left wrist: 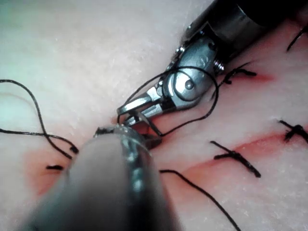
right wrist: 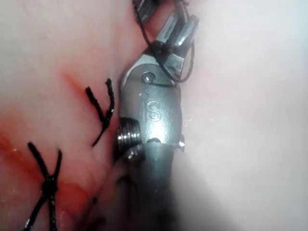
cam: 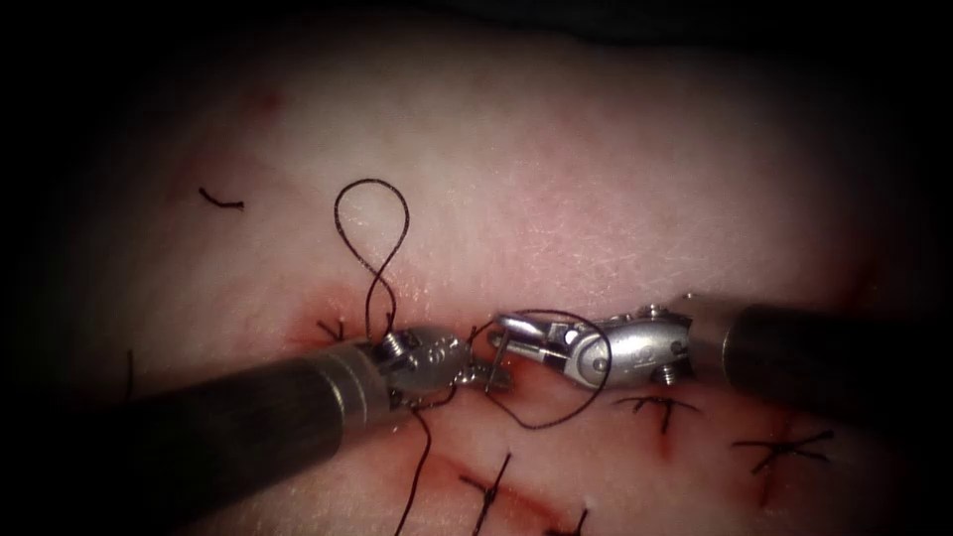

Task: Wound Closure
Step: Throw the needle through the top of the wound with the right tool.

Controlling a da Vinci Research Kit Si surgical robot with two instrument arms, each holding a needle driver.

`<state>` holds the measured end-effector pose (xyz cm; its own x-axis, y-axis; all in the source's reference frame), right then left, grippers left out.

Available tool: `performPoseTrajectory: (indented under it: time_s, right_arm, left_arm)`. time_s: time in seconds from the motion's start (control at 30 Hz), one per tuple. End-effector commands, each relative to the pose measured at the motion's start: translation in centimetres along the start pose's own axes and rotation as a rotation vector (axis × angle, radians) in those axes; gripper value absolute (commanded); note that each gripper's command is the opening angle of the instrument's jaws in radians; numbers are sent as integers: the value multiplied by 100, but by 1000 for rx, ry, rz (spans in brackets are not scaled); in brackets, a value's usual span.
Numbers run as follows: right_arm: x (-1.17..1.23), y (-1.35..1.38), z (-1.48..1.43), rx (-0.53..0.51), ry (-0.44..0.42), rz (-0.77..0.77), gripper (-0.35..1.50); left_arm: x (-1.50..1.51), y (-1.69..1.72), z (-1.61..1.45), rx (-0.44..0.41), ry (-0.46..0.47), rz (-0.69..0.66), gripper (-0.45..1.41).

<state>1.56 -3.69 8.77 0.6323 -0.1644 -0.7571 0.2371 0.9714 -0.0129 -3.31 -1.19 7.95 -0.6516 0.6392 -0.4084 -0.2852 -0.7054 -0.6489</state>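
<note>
Endoscope view: the left tool (cam: 476,375) and the right tool (cam: 511,333) meet tip to tip over the cut in the tissue (cam: 596,179). The right tool's jaws stand narrowly parted, with thread (cam: 372,238) looped around them; a grip cannot be made out. The left tool's jaw state cannot be told.

Left wrist view: the left tool's shaft hides its own tip; the needle cannot be identified.

Right wrist view: tied stitches (right wrist: 101,110) cross the cut.

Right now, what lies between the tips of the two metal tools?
In the endoscope view, dark thread crosses the small gap between the left tool and right tool.
</note>
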Motion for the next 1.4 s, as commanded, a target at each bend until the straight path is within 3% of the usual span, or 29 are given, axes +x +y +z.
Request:
performPoseTrajectory:
  time_s: [0.03, 0.13, 0.37, 0.43, 0.57, 0.6, 0.63, 0.73, 0.83, 0.87, 0.9, 0.93, 0.97, 1.0, 1.03, 1.13, 1.17, 1.4]
  right_arm:
    - [-2, -6, 13, 15, -9, 2, -35]
    - [-12, -17, 16, 55, -40, 24, -35]
    - [-21, -17, 9, 73, -49, 43, -35]
    - [-13, -8, 3, 50, -3, 52, -35]
    - [12, 15, -14, -97, 12, 135, -30]
    - [16, 20, -18, -121, 17, 146, 14]
    - [22, 27, -24, -151, 32, 167, 39]
    - [36, 43, -40, -241, 76, 177, 78]
    - [54, 59, -60, -318, 96, 180, 101]
    - [62, 65, -67, -328, 81, 172, 123]
    - [68, 68, -71, -338, 71, 158, 125]
    - [73, 69, -76, -343, 57, 117, 83]
    - [80, 69, -84, -342, 46, 95, 15]
    - [87, 69, -88, -324, 41, 75, -35]
    - [93, 70, -90, -315, 43, 68, -35]
    - [112, 71, -94, -356, 88, 88, 101]
    - [118, 72, -95, -376, 114, 91, 118]
    - [145, 82, -102, -447, 159, 115, 136]
  left_arm:
    - [3, -4, 5, -2, 2, 2, -45]
    - [2, -4, 0, 1, 1, 3, -45]
    - [2, -3, -1, 1, -3, 2, -45]
    - [2, -2, -1, 1, -3, 1, -45]
    - [1, 0, -5, -2, -7, 2, -45]
    - [1, 0, -6, -3, -7, 2, -45]
    - [1, 0, -7, -4, -7, 2, -45]
    - [1, 2, -10, -3, -8, 1, -45]
    - [2, 5, -13, -4, -11, -1, -45]
    - [2, 6, -13, -5, -11, -2, -45]
    - [3, 7, -14, -5, -12, -4, -45]
    - [4, 8, -15, -5, -11, -11, -45]
    - [5, 9, -16, -6, -12, -7, -45]
    - [6, 11, -17, -6, -12, -8, -45]
    - [7, 12, -18, -7, -13, -4, -45]
    - [9, 15, -21, -3, -13, -2, -45]
    - [10, 16, -22, -4, -14, 3, -45]
    - [12, 19, -24, -5, -15, 4, -45]
